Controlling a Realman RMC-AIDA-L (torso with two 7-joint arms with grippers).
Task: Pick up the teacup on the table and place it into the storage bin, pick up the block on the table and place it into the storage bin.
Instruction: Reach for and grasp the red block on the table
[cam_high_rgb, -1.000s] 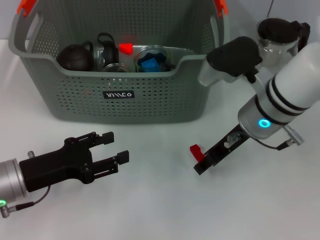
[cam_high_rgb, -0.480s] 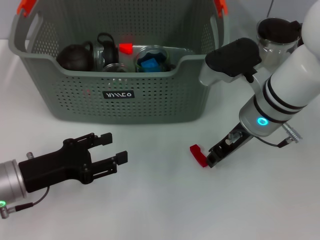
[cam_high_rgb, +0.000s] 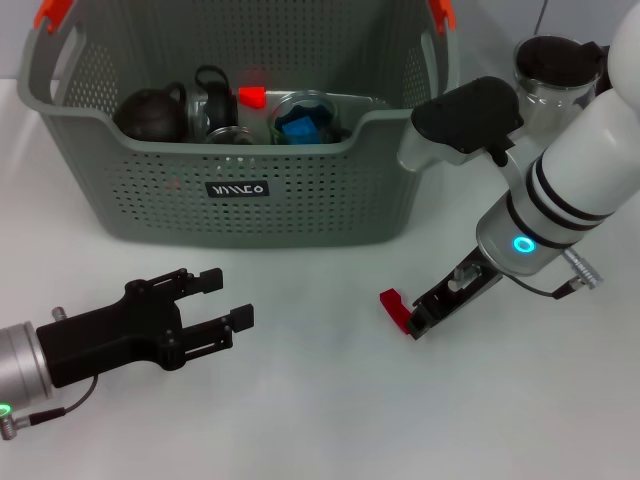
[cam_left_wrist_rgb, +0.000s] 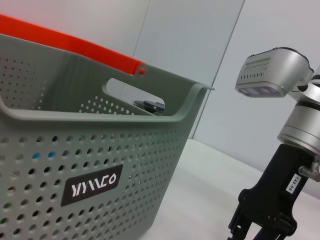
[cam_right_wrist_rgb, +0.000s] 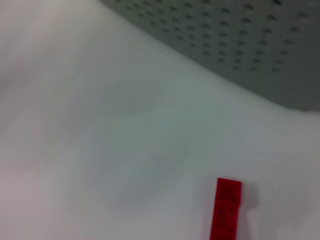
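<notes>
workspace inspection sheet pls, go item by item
surface: white table, bare in front.
job's things: red block on the table; storage bin behind, holding a dark teapot and a glass cup with something blue in it.
clutter: glass jug beside the bin.
grippers: left hand open, low over the table; right hand at the block.
cables: thin leads at both wrists.
surroundings: pale wall behind.

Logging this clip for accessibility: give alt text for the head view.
The right gripper reaches down to a red block on the white table, in front of the grey-green storage bin holding a dark teapot. The left gripper hovers open, lower left.
</notes>
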